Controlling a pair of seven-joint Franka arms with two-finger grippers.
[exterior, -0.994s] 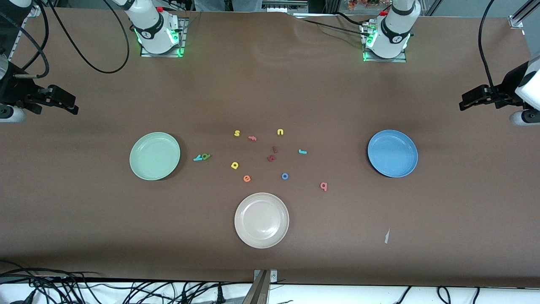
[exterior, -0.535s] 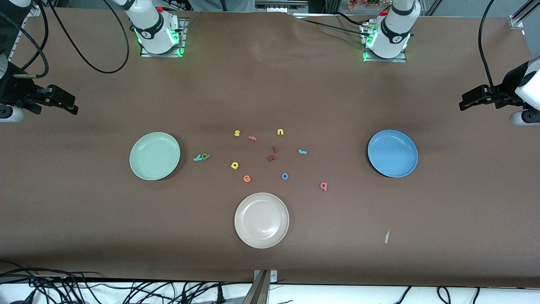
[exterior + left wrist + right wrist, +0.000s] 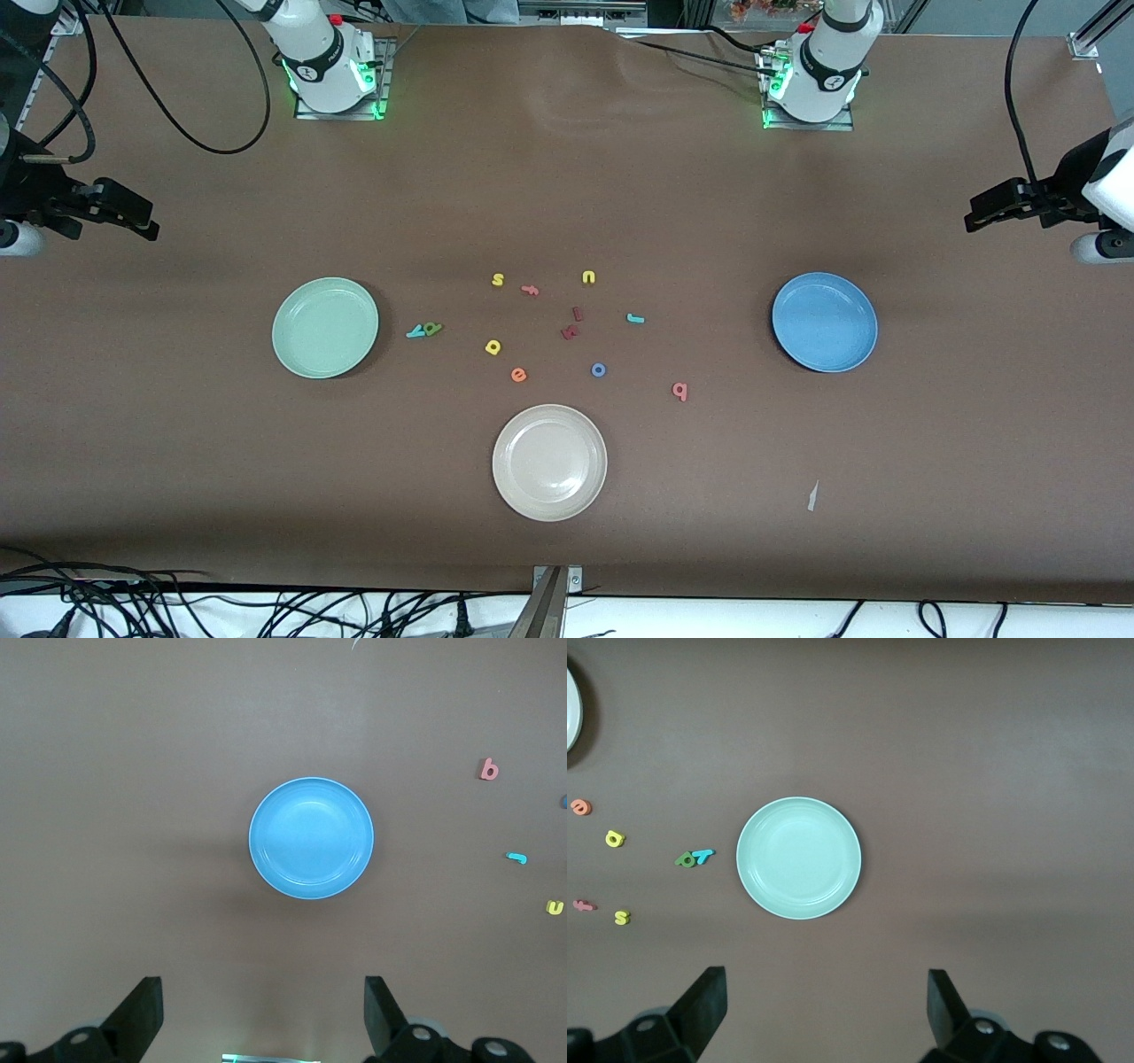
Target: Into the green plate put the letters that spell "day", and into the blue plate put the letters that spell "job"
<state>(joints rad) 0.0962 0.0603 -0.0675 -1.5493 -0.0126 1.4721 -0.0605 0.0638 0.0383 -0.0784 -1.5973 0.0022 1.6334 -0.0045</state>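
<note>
The green plate (image 3: 325, 327) lies empty toward the right arm's end, and the blue plate (image 3: 824, 322) lies empty toward the left arm's end. Between them lie the teal y (image 3: 415, 333) touching the olive d (image 3: 432, 328), the yellow a (image 3: 493, 346), the teal j (image 3: 635, 318), the blue o (image 3: 598, 369) and the pink b (image 3: 679, 390). My right gripper (image 3: 146, 220) hangs open and empty high over its table end, looking down on the green plate (image 3: 798, 858). My left gripper (image 3: 974, 213) is likewise open and empty, looking down on the blue plate (image 3: 311, 838).
A beige plate (image 3: 549, 462) sits nearest the front camera. Other letters lie among the task's own: yellow s (image 3: 498, 280), pink f (image 3: 530, 289), yellow u (image 3: 588, 277), two dark red letters (image 3: 572, 323) and orange e (image 3: 518, 375). A paper scrap (image 3: 812, 495) lies near the front edge.
My right gripper has drifted slightly toward its end of the table. The left gripper, the plates and the letters have not moved.
</note>
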